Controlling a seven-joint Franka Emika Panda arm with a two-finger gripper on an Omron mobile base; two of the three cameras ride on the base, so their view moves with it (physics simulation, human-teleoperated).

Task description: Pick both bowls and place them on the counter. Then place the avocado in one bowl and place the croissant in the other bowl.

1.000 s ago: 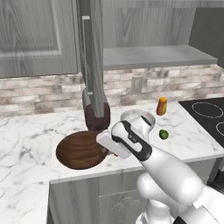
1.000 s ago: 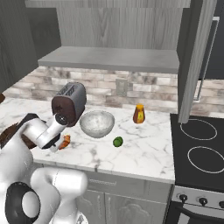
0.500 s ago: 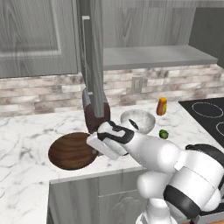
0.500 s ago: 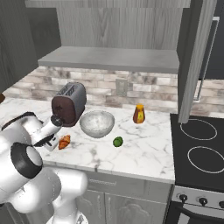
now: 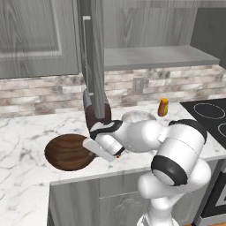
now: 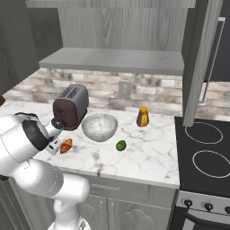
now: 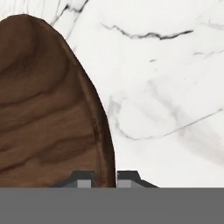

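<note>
My gripper (image 7: 105, 178) is shut on the rim of the dark brown wooden bowl (image 7: 43, 113), one fingertip inside it and one outside. That bowl (image 5: 66, 152) sits low at the left of the white marble counter (image 5: 22, 137), with the gripper (image 5: 92, 148) at its right edge. I cannot tell whether the bowl touches the counter. The pale marbled bowl (image 6: 99, 126) stands upright on the counter in front of the wall. The croissant (image 6: 66, 145) lies to its front left, next to my arm. The dark green avocado (image 6: 121, 145) lies to its front right.
A dark red toaster (image 6: 70, 107) stands behind the croissant. An upright orange bottle (image 6: 143, 117) is right of the pale bowl. The black stove top (image 6: 206, 152) borders the counter on the right. An open cabinet door (image 5: 95, 57) hangs above the toaster.
My arm has swung left and carried the brown bowl leftward along the counter. The pale bowl, avocado and croissant have stayed put.
</note>
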